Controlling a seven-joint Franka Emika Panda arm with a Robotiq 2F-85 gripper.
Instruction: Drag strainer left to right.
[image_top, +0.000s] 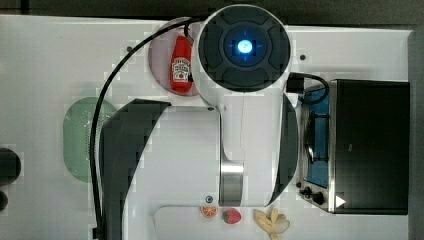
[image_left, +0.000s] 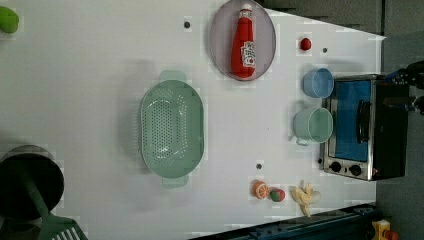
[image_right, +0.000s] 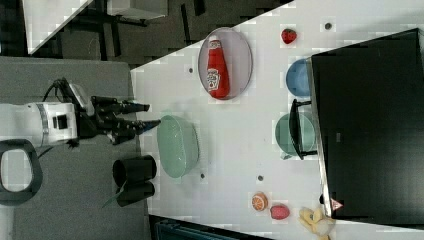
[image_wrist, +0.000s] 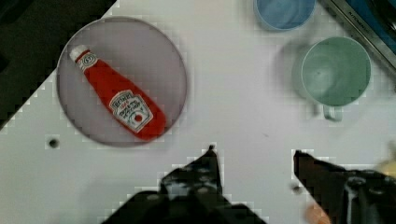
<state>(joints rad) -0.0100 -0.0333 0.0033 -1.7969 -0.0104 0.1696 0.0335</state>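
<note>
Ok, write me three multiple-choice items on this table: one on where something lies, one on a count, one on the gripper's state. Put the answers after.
1. Where does the ketchup bottle lie?
A. In the strainer
B. On the round plate
C. Inside the toaster oven

2. How many mugs stand beside the toaster oven?
A. One
B. Two
C. Four

3. What is the state of the gripper?
A. Open, holding nothing
B. Shut on the strainer
C. Shut on the ketchup bottle

Answers:
1. B: in the left view the bottle lies flat on the plate, apart from the strainer.
2. B: the blue mug and the green mug stand beside the oven in the left view.
3. A: the wrist view shows the two fingers spread with bare table between them.
</note>
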